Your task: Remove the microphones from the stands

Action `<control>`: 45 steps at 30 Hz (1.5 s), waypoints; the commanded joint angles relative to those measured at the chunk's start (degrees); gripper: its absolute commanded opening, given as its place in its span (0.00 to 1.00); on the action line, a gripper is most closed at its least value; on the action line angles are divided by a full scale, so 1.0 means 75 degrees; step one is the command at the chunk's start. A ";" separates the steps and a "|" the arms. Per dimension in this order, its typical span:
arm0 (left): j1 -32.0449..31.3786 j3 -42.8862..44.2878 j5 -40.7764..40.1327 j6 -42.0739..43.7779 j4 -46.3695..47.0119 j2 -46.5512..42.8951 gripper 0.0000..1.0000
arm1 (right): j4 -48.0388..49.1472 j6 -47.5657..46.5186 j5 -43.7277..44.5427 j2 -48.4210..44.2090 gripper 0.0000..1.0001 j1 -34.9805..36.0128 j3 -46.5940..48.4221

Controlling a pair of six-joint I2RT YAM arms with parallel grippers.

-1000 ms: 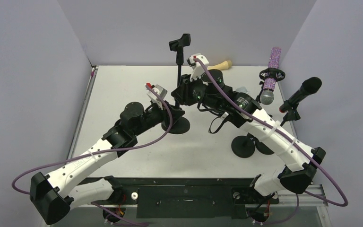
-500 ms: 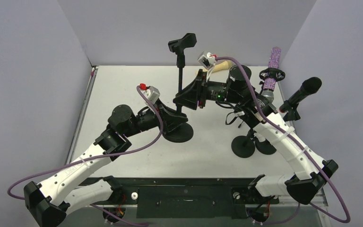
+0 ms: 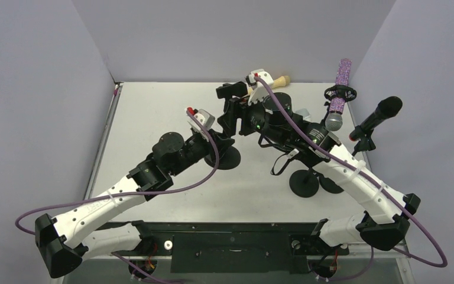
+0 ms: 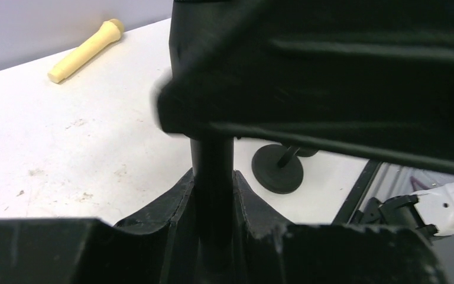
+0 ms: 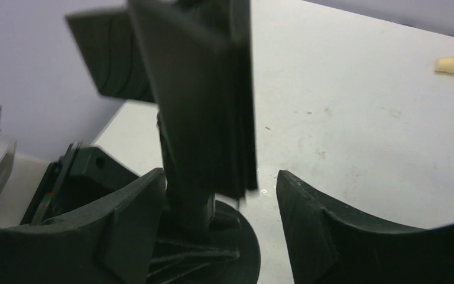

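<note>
A black stand with a round base (image 3: 229,158) has an empty clip (image 3: 229,90) at its top. My left gripper (image 3: 217,147) is shut on the stand's pole (image 4: 213,160) high up, below the clip. My right gripper (image 3: 230,115) is open, its jaws either side of the clip (image 5: 195,89) and upper pole, with the base (image 5: 236,248) below. A cream microphone (image 3: 279,81) lies on the table at the back. A glittery purple microphone (image 3: 340,89) hangs in a shock mount. A black microphone (image 3: 379,113) sits in a stand at the right.
Two round stand bases (image 3: 304,183) stand on the table right of centre, under my right arm. One base also shows in the left wrist view (image 4: 278,168). The cream microphone shows there too (image 4: 86,50). Grey walls close the table on three sides.
My right gripper has opened near the clip. The clip now sits lower in the top view. My left gripper keeps hold of the pole.
</note>
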 commanded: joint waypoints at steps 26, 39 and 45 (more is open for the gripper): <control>0.0671 -0.0340 -0.3114 0.0495 0.3367 0.1649 0.00 | 0.0437 0.0158 0.1520 -0.0388 0.74 0.0242 -0.0535; 0.2362 0.0064 -0.1843 0.1260 0.7253 0.5413 0.00 | 0.0533 0.0557 0.2186 -0.1714 0.74 -0.0074 -0.1626; 0.2856 0.1001 -0.1424 0.1498 0.8325 0.7233 0.00 | 0.0300 0.0617 0.2294 -0.2105 0.74 -0.0212 -0.1827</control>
